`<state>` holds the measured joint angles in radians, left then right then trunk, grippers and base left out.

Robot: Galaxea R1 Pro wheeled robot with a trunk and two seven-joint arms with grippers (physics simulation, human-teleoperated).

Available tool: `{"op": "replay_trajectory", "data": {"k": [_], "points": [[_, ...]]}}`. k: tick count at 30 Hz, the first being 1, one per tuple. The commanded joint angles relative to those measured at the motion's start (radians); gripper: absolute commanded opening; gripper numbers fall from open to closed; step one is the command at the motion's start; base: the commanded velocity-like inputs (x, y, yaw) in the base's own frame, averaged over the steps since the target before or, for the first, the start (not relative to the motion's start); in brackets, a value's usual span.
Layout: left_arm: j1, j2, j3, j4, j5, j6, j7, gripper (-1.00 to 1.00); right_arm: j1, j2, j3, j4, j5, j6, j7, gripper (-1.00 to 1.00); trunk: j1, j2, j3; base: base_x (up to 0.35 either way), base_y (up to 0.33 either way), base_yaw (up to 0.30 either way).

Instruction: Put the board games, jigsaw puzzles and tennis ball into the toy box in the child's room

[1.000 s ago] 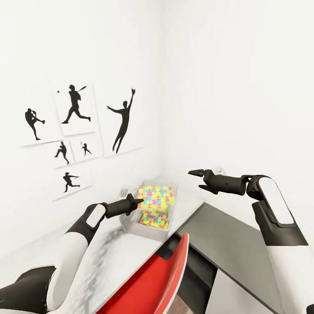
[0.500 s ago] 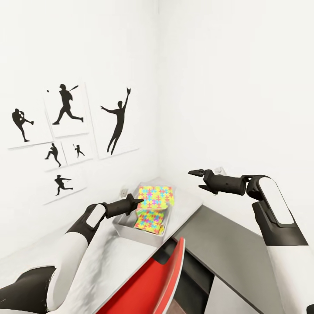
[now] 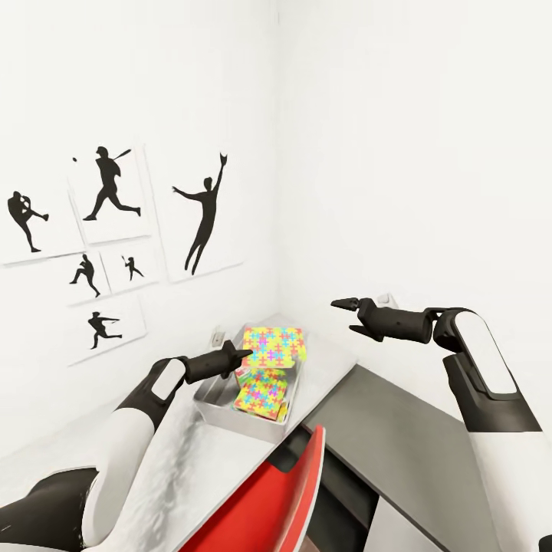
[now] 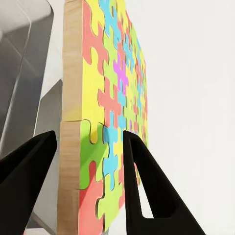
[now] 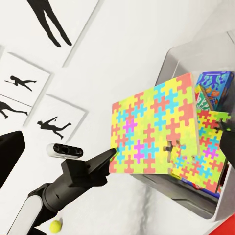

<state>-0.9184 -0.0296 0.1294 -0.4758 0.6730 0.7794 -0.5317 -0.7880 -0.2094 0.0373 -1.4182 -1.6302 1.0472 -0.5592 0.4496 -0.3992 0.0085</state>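
Note:
My left gripper [image 3: 245, 353] is shut on the edge of a jigsaw puzzle [image 3: 276, 344], a thin multicoloured board, and holds it upright over the grey toy box [image 3: 230, 418]. In the left wrist view the puzzle [image 4: 105, 112] is clamped between both black fingers. A second jigsaw puzzle [image 3: 261, 392] lies inside the box, and a blue printed board game [image 5: 213, 89] leans in there too. The tennis ball [image 5: 56, 225] rests on the table beneath my left arm. My right gripper [image 3: 343, 317] hangs open in the air to the right, holding nothing.
The toy box stands on the pale grey table [image 3: 330, 356] in the room's corner, and a lower dark grey section [image 3: 399, 437] adjoins it. A red chair back [image 3: 268, 498] rises near the front. Baseball silhouette posters [image 3: 115, 230] hang on the left wall.
The whole view has shifted, with posters and toy box sliding left and down in the picture. The box now sits slightly further left under the held puzzle. Both arms keep their pose.

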Motion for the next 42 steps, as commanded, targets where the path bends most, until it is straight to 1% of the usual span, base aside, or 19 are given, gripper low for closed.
{"op": "replay_trajectory", "data": {"k": [1,8,16,34,42], "points": [[0.000,-0.001,0.007,0.000,-0.003,0.006,-0.002,-1.00,0.000,-0.001,0.001,0.001,-0.010,0.000,-0.010,1.00,0.000,-0.001,0.000,0.005,0.000,0.000],[0.000,-0.001,0.007,0.000,-0.003,0.006,-0.002,-1.00,0.000,-0.001,0.001,-0.002,-0.010,0.000,-0.010,1.00,0.000,-0.001,0.000,0.013,-0.002,0.000],[0.000,-0.001,0.007,0.000,-0.003,0.007,-0.001,-1.00,0.000,0.000,0.001,-0.002,-0.010,0.000,-0.010,1.00,0.000,-0.001,0.000,0.126,-0.017,0.000],[0.000,-0.001,0.007,0.000,-0.003,0.008,-0.002,-1.00,0.000,-0.001,0.001,-0.005,-0.010,0.000,-0.011,1.00,0.000,-0.001,0.000,0.004,0.000,0.000],[0.000,-0.001,0.007,0.000,-0.003,0.008,-0.002,-1.00,0.000,-0.001,0.007,-0.006,-0.010,-0.002,-0.014,1.00,0.000,-0.001,0.000,0.000,0.000,0.000]]}}
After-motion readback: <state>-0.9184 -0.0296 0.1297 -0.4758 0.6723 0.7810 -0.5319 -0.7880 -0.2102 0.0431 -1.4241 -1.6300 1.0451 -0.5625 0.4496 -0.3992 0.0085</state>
